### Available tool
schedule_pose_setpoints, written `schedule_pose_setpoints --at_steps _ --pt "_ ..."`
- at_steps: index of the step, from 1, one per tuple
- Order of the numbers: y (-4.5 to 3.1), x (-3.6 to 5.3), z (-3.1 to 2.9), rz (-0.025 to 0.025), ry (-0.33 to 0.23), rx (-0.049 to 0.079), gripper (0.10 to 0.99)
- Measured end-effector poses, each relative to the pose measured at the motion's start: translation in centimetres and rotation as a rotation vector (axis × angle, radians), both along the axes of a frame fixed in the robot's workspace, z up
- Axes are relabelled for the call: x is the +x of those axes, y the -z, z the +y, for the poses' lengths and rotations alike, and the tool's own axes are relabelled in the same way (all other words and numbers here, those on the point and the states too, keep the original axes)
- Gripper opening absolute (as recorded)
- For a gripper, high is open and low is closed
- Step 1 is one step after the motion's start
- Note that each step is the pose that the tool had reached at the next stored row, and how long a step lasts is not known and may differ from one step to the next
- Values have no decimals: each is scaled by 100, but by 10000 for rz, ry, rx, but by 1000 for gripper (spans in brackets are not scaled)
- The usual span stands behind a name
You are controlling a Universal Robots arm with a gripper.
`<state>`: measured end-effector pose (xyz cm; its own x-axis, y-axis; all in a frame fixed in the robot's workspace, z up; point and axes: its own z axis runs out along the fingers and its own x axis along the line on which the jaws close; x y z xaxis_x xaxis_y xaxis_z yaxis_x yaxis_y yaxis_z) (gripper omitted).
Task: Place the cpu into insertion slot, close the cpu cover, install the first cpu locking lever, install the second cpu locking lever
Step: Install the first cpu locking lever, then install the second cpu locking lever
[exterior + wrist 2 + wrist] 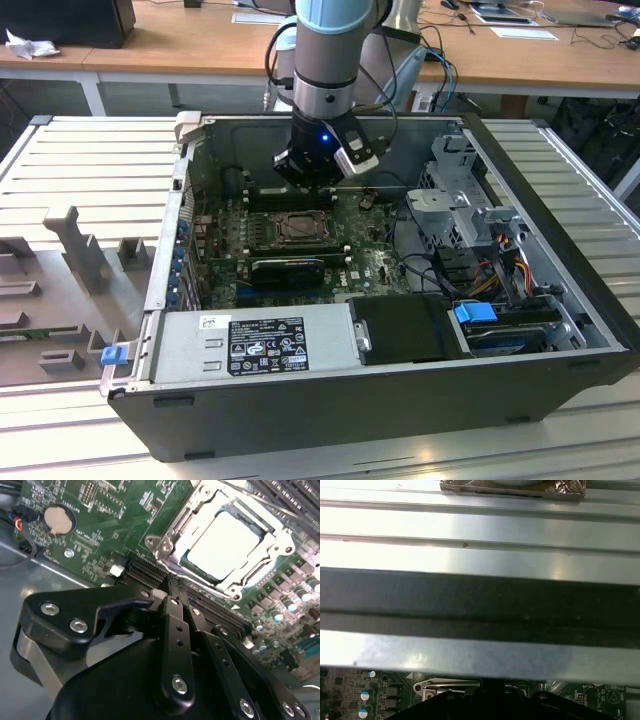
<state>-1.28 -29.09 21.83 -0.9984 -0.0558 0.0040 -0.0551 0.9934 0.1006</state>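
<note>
Fingers (172, 597) pressed together, holding nothing, hover just beside the cpu cover (170, 535) closed over the cpu (225, 542).

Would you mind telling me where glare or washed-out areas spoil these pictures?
In the second wrist view the cpu is blown out to near white, its face featureless, and the cpu cover glints. In the first wrist view bright bands wash out the metal case wall. The exterior view is evenly lit, the gripper dark against the board.
</note>
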Motion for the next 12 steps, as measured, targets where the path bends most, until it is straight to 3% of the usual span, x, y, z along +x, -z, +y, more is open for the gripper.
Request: schedule_pose_setpoints --at_steps 12 --pt "0 0 -50 0 -1 -1 106"
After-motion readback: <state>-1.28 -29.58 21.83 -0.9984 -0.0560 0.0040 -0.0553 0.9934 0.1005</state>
